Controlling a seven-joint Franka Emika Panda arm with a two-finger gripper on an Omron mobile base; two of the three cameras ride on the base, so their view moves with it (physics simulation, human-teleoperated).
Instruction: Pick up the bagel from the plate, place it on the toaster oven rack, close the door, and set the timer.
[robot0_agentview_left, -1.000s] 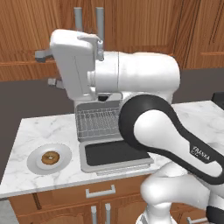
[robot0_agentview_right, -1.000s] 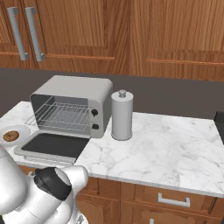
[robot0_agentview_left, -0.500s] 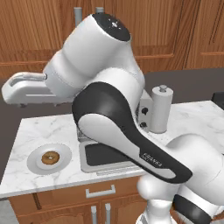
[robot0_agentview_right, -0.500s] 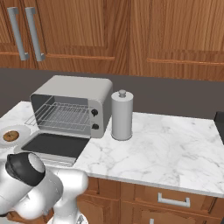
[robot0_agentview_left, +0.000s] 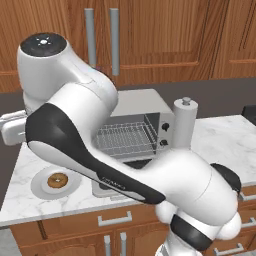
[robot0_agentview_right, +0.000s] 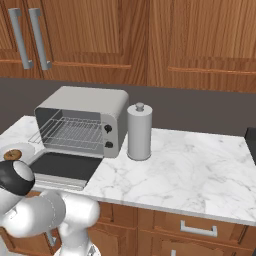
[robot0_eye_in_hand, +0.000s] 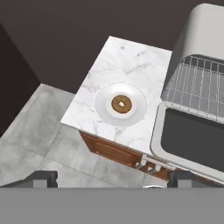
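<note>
Door (robot0_agentview_left: 131, 165) mostly behind the arm; plate (robot0_agentview_right: 19, 148) partly cut off

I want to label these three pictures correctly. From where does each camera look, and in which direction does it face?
Left base view: behind the arm's left, facing the light grey toaster oven; the white arm crosses it.
Right base view: behind its right, facing the same oven; the arm's elbow sits lower left.
Hand view: high above, looking down at the golden-brown ring bagel on the round white plate; the open claw tips flank the bottom.
All share bagel, plate, oven.
</note>
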